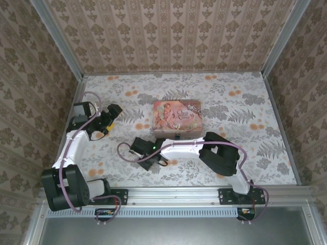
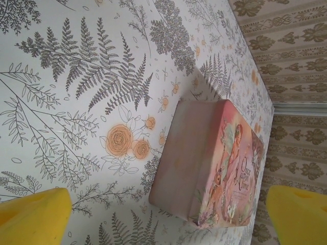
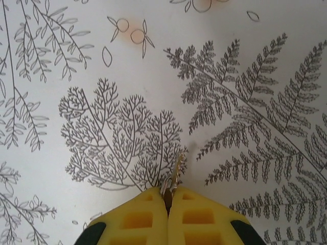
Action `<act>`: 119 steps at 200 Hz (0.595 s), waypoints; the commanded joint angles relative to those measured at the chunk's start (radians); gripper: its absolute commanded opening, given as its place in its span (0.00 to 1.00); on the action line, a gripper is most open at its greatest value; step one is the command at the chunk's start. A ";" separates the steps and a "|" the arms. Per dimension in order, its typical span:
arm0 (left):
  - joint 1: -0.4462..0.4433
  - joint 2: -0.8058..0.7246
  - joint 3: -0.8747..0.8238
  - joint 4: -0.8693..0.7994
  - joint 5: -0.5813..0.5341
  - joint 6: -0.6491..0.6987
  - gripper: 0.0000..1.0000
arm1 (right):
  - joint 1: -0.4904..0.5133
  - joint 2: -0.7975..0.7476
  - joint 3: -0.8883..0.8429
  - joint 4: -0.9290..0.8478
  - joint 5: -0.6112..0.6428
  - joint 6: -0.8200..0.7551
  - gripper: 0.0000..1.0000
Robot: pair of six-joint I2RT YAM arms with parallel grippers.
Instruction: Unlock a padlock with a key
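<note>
The key [image 3: 176, 171], a thin silvery sliver, sticks out from between the yellow fingers of my right gripper [image 3: 168, 196], which is shut on it just above the fern-patterned table. In the top view the right gripper [image 1: 149, 157] is low over the table, in front and left of the pink tin [image 1: 177, 117]. A tiny dark padlock [image 1: 177, 136] sits at the tin's near edge. My left gripper [image 1: 109, 120] is open, left of the tin. Its yellow fingers [image 2: 33, 217] stand wide apart and the pink tin [image 2: 204, 163] lies ahead of them.
The table [image 1: 245, 153] has a floral and fern cover, with patterned walls on three sides. A metal rail [image 1: 173, 194] with both arm bases runs along the near edge. The right arm's elbow [image 1: 219, 153] rests right of the tin.
</note>
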 commanded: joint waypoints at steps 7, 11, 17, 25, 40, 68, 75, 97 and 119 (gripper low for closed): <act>0.009 0.011 -0.017 0.012 0.036 0.022 1.00 | -0.041 -0.125 -0.097 0.038 -0.067 0.068 0.00; 0.006 0.009 -0.019 0.016 0.041 0.023 1.00 | -0.051 -0.147 -0.114 0.052 -0.082 0.080 0.00; 0.003 0.009 -0.022 0.020 0.049 0.022 1.00 | -0.068 -0.178 -0.140 0.074 -0.108 0.096 0.00; -0.008 0.011 -0.024 0.025 0.059 0.022 1.00 | -0.091 -0.220 -0.176 0.108 -0.145 0.118 0.00; -0.040 0.010 -0.026 0.041 0.073 0.024 1.00 | -0.143 -0.299 -0.251 0.190 -0.231 0.162 0.00; -0.148 0.012 -0.019 0.091 0.085 0.013 1.00 | -0.270 -0.415 -0.386 0.365 -0.417 0.257 0.00; -0.180 0.015 -0.015 0.109 0.084 0.009 1.00 | -0.301 -0.440 -0.417 0.410 -0.463 0.276 0.00; -0.283 0.039 0.001 0.184 0.094 -0.014 0.99 | -0.395 -0.504 -0.490 0.530 -0.585 0.331 0.00; -0.371 0.086 0.011 0.290 0.119 -0.057 0.94 | -0.478 -0.559 -0.544 0.605 -0.661 0.370 0.00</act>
